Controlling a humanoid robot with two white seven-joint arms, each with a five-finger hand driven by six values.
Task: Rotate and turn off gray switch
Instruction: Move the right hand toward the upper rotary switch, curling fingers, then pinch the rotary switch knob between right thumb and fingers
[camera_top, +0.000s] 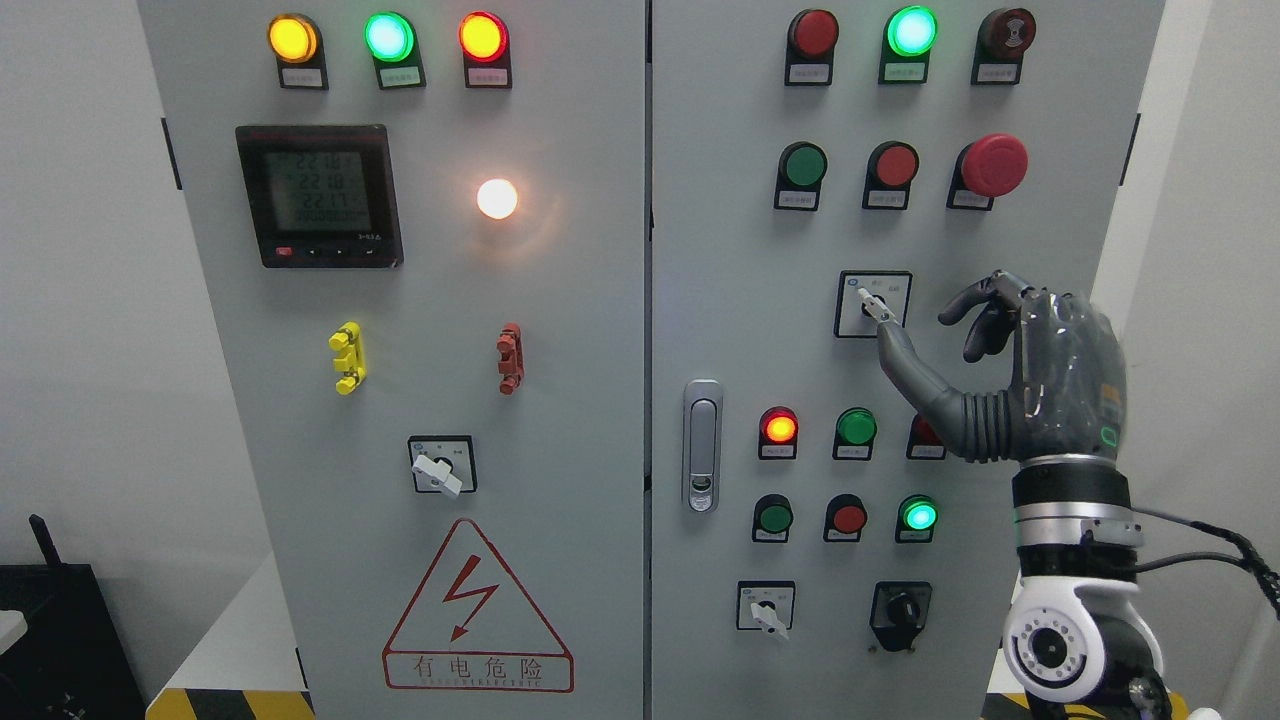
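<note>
Hidden: the right hand is covering most of a red lamp in the right door's lower rows; switch label print is too small to read.
Gray switch: sitting mid-right on the right cabinet door, lever pointing up-left.
Right hand: fingers loosely curled, gripping nothing; the thumb tip is touching the lever's lower end.
Left arm: not showing.
</note>
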